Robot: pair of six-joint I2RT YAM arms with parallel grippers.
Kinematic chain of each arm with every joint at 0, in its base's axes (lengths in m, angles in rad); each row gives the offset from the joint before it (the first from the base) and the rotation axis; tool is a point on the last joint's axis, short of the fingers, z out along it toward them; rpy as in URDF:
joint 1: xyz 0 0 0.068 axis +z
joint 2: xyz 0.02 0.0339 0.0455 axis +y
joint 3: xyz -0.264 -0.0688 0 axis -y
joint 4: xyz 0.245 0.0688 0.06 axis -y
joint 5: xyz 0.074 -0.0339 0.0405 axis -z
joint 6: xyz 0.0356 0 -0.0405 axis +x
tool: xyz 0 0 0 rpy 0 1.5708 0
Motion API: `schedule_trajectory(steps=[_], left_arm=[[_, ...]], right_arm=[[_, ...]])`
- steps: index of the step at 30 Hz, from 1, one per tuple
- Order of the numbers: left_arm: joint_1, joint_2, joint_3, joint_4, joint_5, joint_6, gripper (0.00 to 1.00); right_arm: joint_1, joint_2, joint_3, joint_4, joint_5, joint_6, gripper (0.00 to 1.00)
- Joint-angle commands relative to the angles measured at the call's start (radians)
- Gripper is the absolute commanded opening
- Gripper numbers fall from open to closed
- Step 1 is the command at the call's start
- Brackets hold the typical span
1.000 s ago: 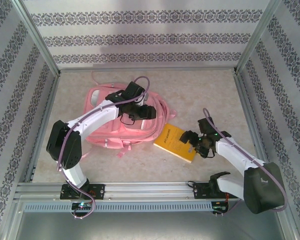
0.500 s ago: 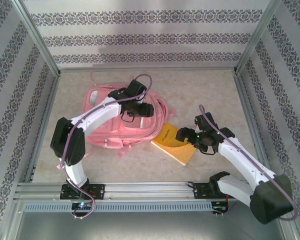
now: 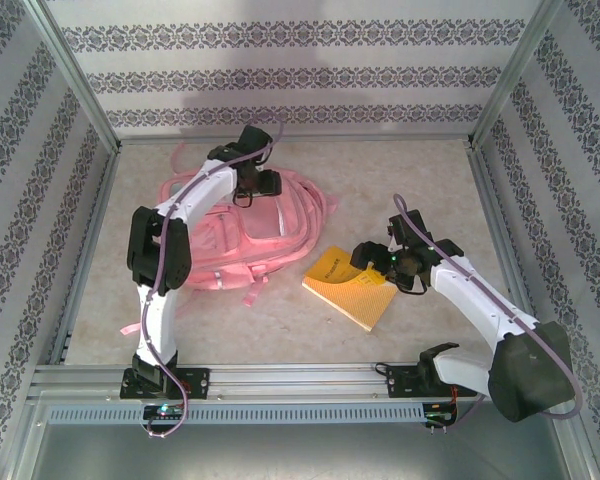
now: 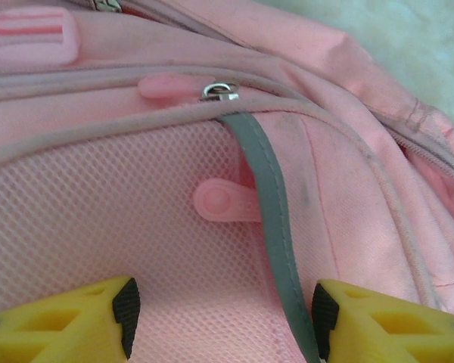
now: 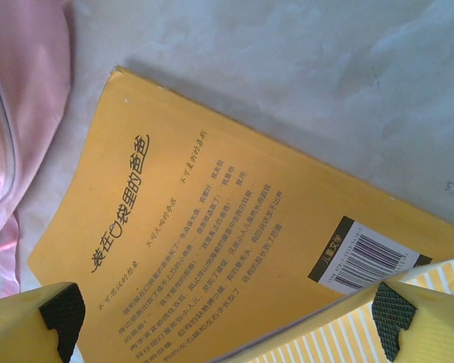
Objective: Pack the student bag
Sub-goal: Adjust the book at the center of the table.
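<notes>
The pink student bag (image 3: 225, 235) lies flat at the far left of the table. My left gripper (image 3: 257, 181) hovers open over its far end. In the left wrist view the open gripper (image 4: 225, 321) faces the bag's pink mesh panel (image 4: 98, 219). A grey trim strip (image 4: 266, 189) runs between the fingers, past a pink pull tab (image 4: 221, 203) and a metal zip slider (image 4: 218, 91). A yellow book (image 3: 348, 290) lies right of the bag. My right gripper (image 3: 368, 258) is open over it (image 5: 227, 333), its fingers straddling the book's cover (image 5: 181, 227), which stands lifted above striped pages (image 5: 439, 276).
Patterned walls and metal frame posts close in the table on three sides. A metal rail (image 3: 280, 378) runs along the near edge by the arm bases. A loose pink strap (image 3: 248, 297) trails from the bag toward the front.
My left gripper has moved from the bag's middle to its far end, and the bag's shape has shifted. My right gripper has risen over the book.
</notes>
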Motion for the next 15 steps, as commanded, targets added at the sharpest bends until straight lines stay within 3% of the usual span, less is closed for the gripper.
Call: schedule_trajectory(steps=[1,5,11,15], left_arm=[[0.073,0.029,0.027,-0.076,-0.073,0.046,0.63],[0.104,-0.036,-0.004,-0.064,-0.062,0.033,0.63],[0.063,-0.221,-0.11,-0.028,0.064,-0.036,0.63],[0.033,-0.339,-0.218,0.003,0.109,-0.075,0.63]], right_arm=[[0.017,-0.034,-0.009,0.015,0.021,0.011,0.98],[0.046,-0.08,-0.03,-0.008,0.054,0.035,0.98],[0.083,-0.189,-0.063,-0.053,0.147,0.063,0.98],[0.08,-0.165,-0.031,-0.075,0.258,0.049,0.98]])
